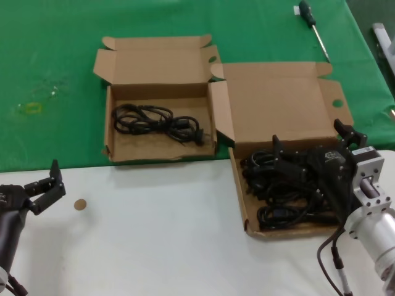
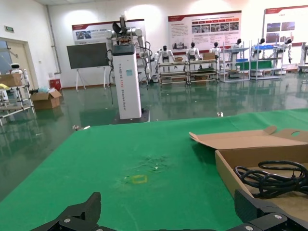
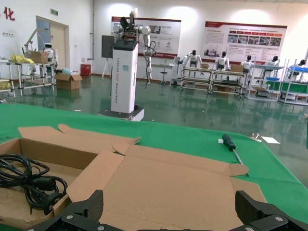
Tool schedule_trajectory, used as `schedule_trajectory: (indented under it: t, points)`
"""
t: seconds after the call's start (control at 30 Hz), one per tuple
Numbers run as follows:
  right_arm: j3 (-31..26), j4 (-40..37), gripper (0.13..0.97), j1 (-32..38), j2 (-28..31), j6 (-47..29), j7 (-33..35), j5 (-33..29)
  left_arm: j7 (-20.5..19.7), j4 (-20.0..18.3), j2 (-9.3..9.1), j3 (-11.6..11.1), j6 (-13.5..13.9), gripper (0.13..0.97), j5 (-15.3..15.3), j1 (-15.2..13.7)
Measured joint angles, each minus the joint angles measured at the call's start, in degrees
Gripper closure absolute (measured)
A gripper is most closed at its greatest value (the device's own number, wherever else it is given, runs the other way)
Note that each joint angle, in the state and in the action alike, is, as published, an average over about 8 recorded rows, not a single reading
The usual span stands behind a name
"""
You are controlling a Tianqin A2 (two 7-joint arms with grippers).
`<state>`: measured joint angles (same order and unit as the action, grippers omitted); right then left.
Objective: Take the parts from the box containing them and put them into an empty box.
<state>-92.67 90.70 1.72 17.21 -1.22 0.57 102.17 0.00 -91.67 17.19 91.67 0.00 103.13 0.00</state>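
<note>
Your left gripper (image 1: 52, 185) waits wide open over the white table, out of the way. One cord bundle (image 1: 157, 122) already lies in the smaller box (image 1: 123, 151). Your right gripper (image 1: 311, 157), spread wide, is held well above the cords (image 1: 278, 188) in the larger box (image 1: 244, 209), not yet placed to grab one.

right hand (image 1: 307, 161) hiding cords (image 1: 281, 197) beneath

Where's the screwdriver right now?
In the head view, the screwdriver lies on the green cloth at the far right, beyond the larger box's open lid.
</note>
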Motion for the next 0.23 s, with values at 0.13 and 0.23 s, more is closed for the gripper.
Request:
schedule_trajectory:
  t: [0.13,0.23]
  points:
    - [0.0,0.0,0.129,0.0,0.0,0.0,0.0,0.0,0.0,0.0,0.0,0.0,0.0,0.132,0.0,0.0]
    - [0.0,0.0,0.129,0.0,0.0,0.0,0.0,0.0,0.0,0.0,0.0,0.0,0.0,0.132,0.0,0.0]
